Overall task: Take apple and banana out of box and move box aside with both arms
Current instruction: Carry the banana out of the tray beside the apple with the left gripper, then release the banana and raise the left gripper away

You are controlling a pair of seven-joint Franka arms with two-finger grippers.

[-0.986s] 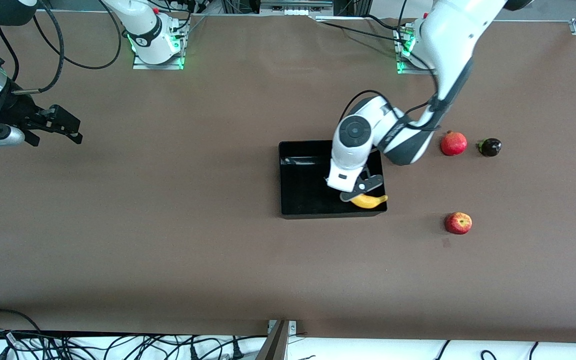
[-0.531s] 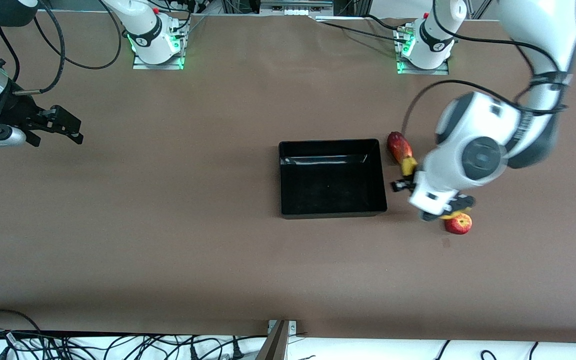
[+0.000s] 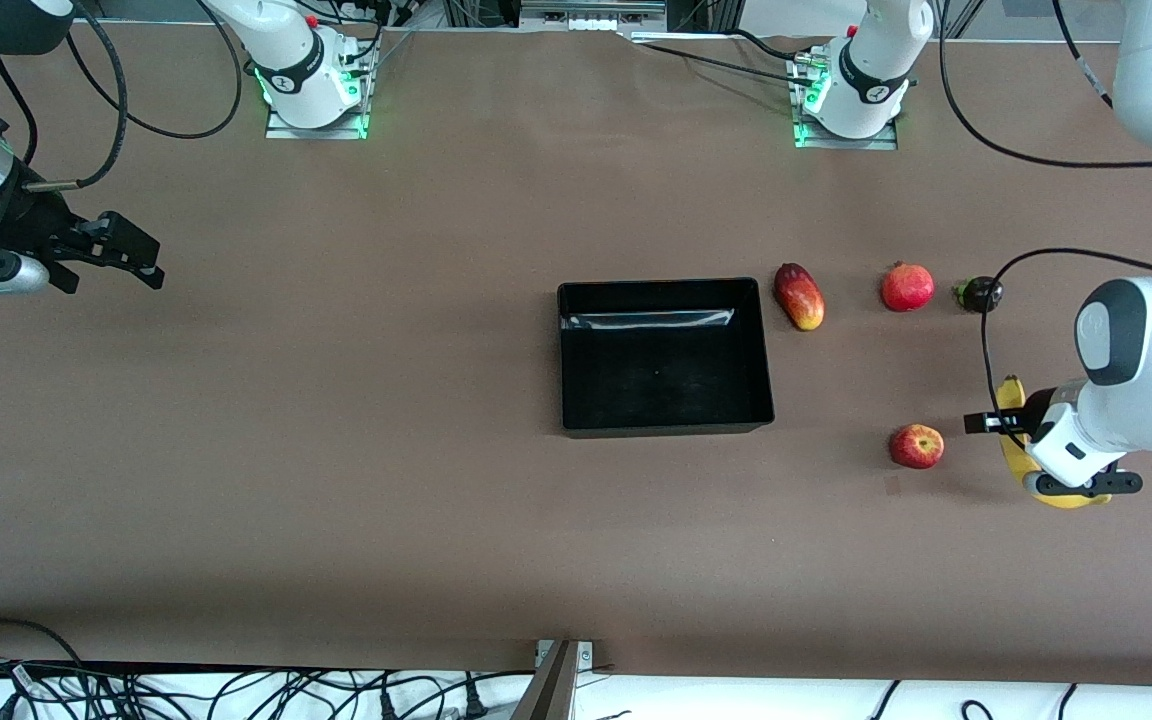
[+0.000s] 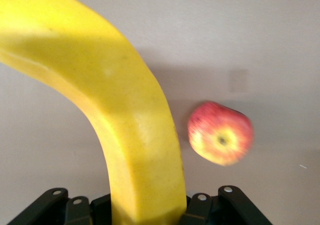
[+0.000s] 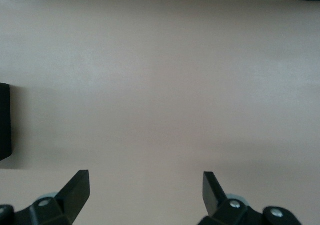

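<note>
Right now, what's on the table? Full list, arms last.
bin: 1, glossy black, open top, mid-table, nothing in it.
mango: 1, red-yellow, on the table beside the bin, toward the left arm's end.
pomegranate: 1, red, next along from the mango.
small dark fruit: 1, near-black, next along from the pomegranate.
apple: 1, red with yellow patches, nearer the front camera than the pomegranate.
banana: 1, yellow, held in the left gripper, by the apple.
left gripper: shut on the banana, at the left arm's end of the table.
right gripper: open, holding nothing, waiting at the right arm's end.
</note>
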